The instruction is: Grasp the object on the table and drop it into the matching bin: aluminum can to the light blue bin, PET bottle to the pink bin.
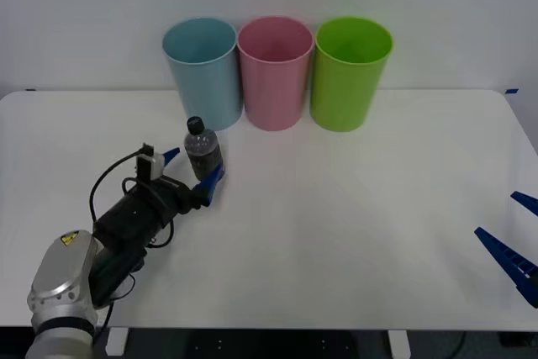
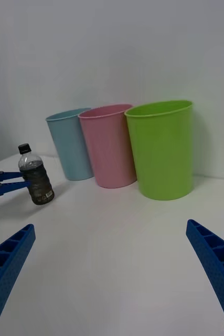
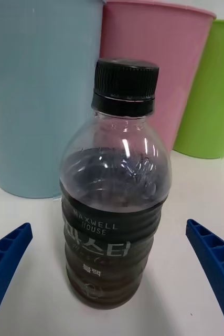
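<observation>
The PET bottle [image 1: 203, 150], clear with a black cap and a dark body, stands upright on the white table [image 1: 336, 233], in front of the light blue bin [image 1: 202, 69]. The pink bin [image 1: 274, 69] stands just right of the blue one. My left gripper [image 1: 192, 169] is open, with one blue finger on each side of the bottle's lower body and a gap on both sides. The left wrist view shows the bottle [image 3: 114, 199] close up between the fingertips [image 3: 7, 257]. Open and holding nothing, my right gripper [image 1: 517, 237] rests near the table's right edge.
A lime green bin [image 1: 349, 69] stands right of the pink one; the three bins touch in a row at the back of the table, close to a white wall. The right wrist view shows the bottle [image 2: 35, 176] and the bins from the side.
</observation>
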Available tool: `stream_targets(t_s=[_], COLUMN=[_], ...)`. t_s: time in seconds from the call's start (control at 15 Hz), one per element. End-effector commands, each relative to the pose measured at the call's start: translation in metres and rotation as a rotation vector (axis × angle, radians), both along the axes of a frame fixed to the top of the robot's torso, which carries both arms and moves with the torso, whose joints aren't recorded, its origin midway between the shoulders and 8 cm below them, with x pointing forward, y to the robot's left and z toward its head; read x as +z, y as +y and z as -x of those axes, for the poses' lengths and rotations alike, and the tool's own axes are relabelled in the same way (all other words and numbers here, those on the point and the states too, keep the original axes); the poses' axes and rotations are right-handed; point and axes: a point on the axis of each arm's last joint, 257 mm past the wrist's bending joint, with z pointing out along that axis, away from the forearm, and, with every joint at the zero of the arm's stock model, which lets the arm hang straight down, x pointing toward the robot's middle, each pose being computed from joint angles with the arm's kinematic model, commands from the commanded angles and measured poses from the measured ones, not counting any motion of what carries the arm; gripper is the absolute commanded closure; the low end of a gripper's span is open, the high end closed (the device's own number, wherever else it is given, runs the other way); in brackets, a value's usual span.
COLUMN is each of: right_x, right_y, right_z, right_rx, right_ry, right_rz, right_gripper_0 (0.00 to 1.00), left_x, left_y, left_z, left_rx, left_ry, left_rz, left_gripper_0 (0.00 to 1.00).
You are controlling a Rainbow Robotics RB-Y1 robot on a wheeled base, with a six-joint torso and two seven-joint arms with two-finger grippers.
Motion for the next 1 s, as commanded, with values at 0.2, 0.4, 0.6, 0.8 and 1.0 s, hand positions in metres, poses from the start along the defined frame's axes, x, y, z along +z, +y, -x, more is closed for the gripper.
stream_targets(t_s=[0.2,0.4,0.6,0.8,1.0], right_x=[0.000,0.000,0.000,0.000,0.000], right_y=[0.000,0.000,0.000,0.000,0.000], right_z=[0.000,0.000,0.000,0.000,0.000], right_rx=[0.000,0.000,0.000,0.000,0.000], right_ry=[0.000,0.000,0.000,0.000,0.000], right_rz=[0.000,0.000,0.000,0.000,0.000], right_gripper_0=[0.00,0.00,0.00,0.00,0.00], left_x=[0.003,0.000,0.000,0.001,0.002], left_y=[-0.009,-0.014,-0.018,-0.015,-0.013], left_z=[-0.008,-0.016,-0.024,-0.028,-0.028], left_rx=[0.014,0.016,0.013,0.028,0.031], left_ry=[-0.001,0.009,0.014,0.013,0.011], left_rz=[-0.010,-0.010,-0.023,-0.033,-0.034], left_gripper_0=[0.00,0.00,0.00,0.00,0.00])
